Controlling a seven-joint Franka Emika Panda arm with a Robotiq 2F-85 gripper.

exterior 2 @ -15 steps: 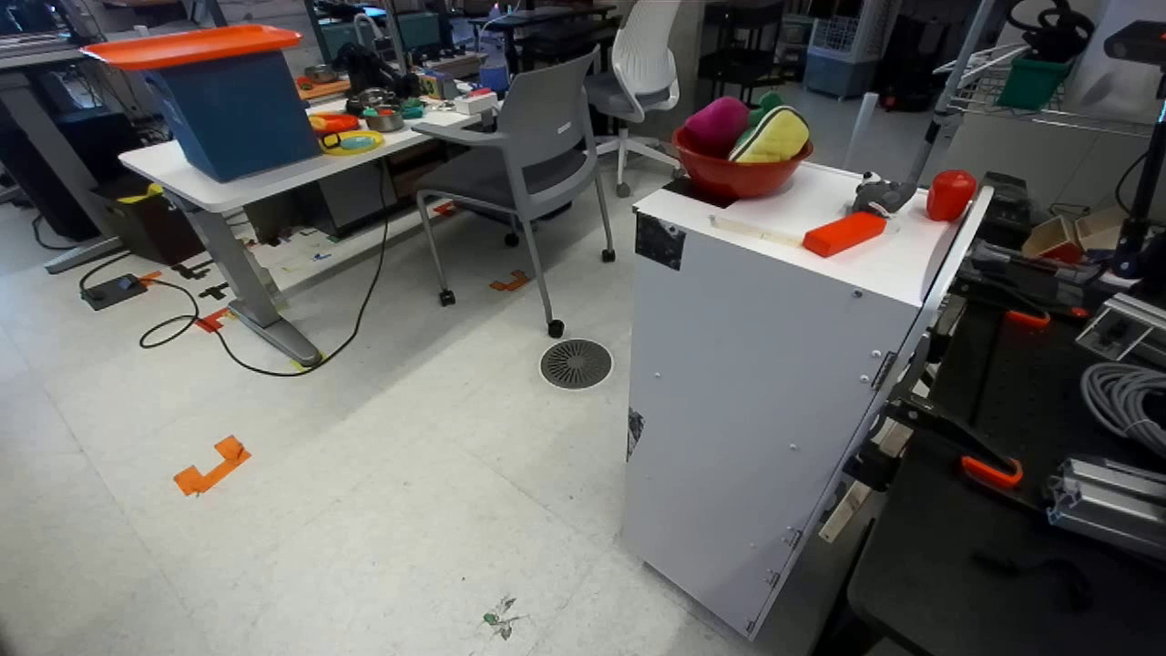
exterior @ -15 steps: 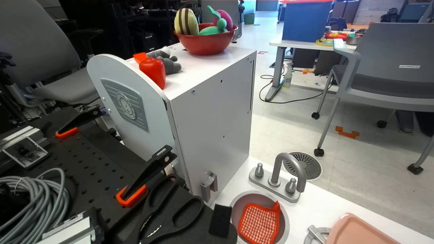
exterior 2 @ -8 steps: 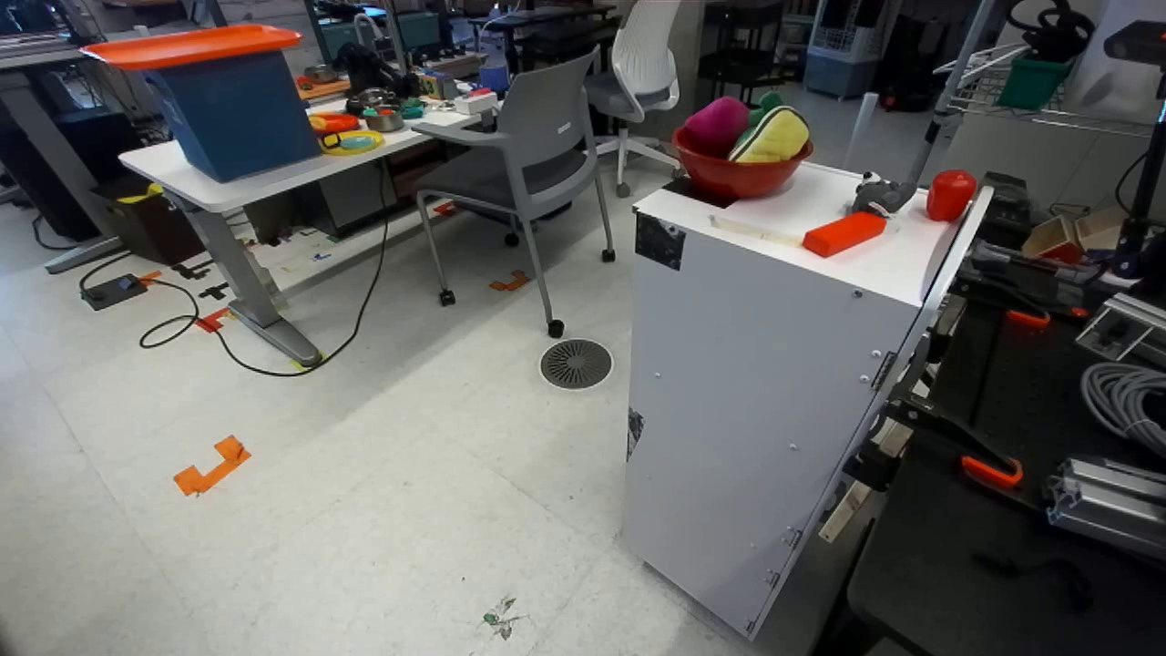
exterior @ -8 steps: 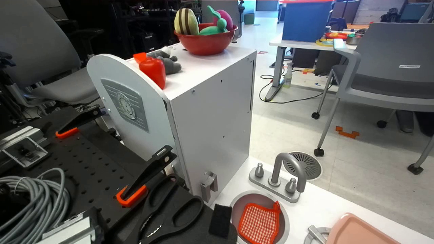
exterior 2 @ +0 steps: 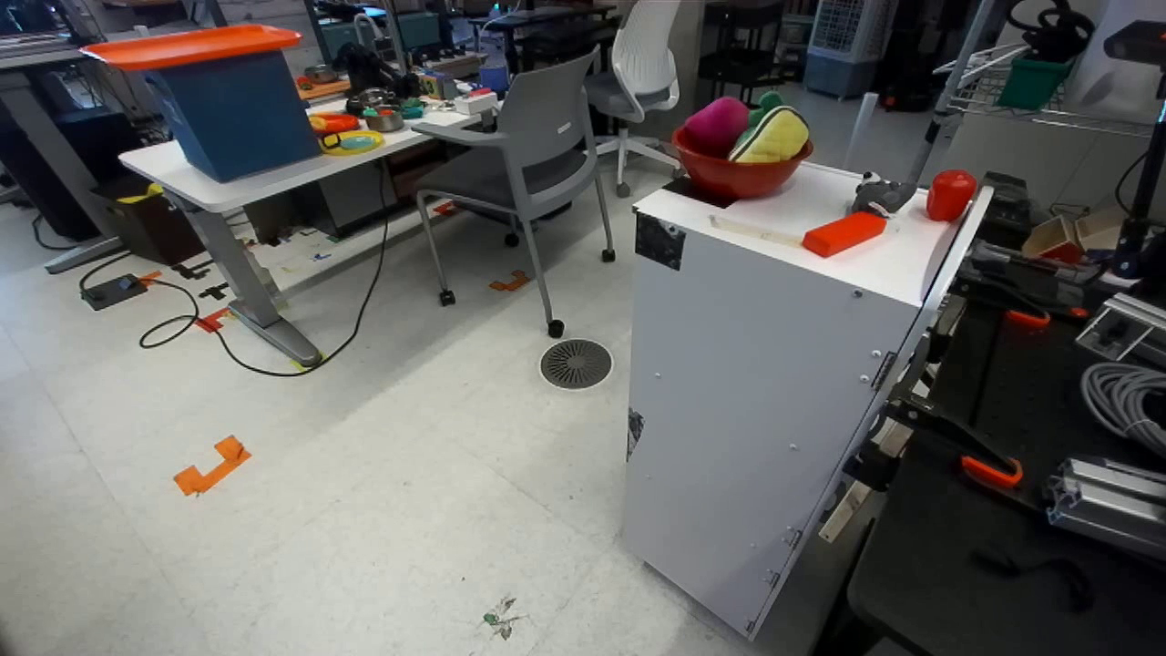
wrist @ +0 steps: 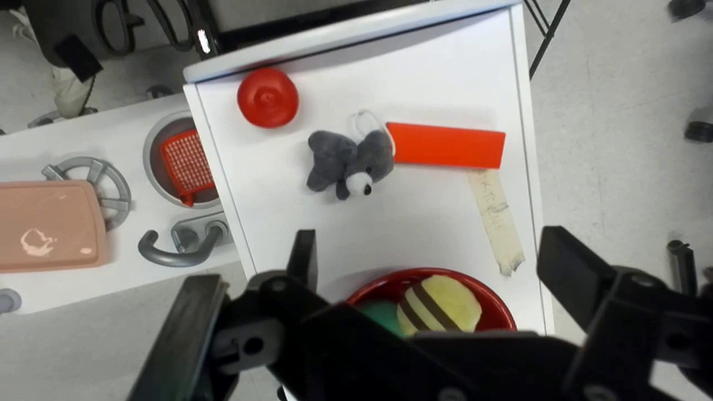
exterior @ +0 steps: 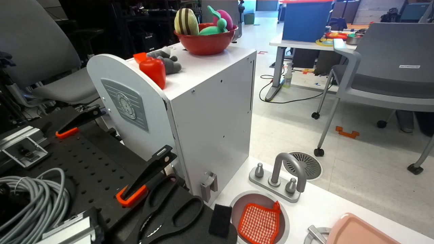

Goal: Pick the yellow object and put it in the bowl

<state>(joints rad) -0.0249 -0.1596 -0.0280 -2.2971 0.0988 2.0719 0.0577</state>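
The yellow object (wrist: 445, 303), a rounded plush with brown stripes, rests inside the red bowl (wrist: 498, 303) in the wrist view. Both exterior views show this yellow object (exterior: 186, 22) (exterior 2: 772, 137) leaning against the inner side of the bowl (exterior: 205, 44) (exterior 2: 738, 179), rising above its rim. My gripper (wrist: 429, 245) looks down on the white cabinet top, its jaws spread wide with nothing held between them. Its dark body hides the lower part of the bowl. Neither exterior view contains the gripper.
A green plush (exterior: 213, 30) and a magenta one (exterior 2: 717, 126) share the bowl. On the cabinet top lie a red pepper (wrist: 267, 97), a grey plush animal (wrist: 334, 159) and an orange-red block (wrist: 445, 146). A raised panel (wrist: 345, 40) borders one edge; a faucet (wrist: 178, 257) stands lower down.
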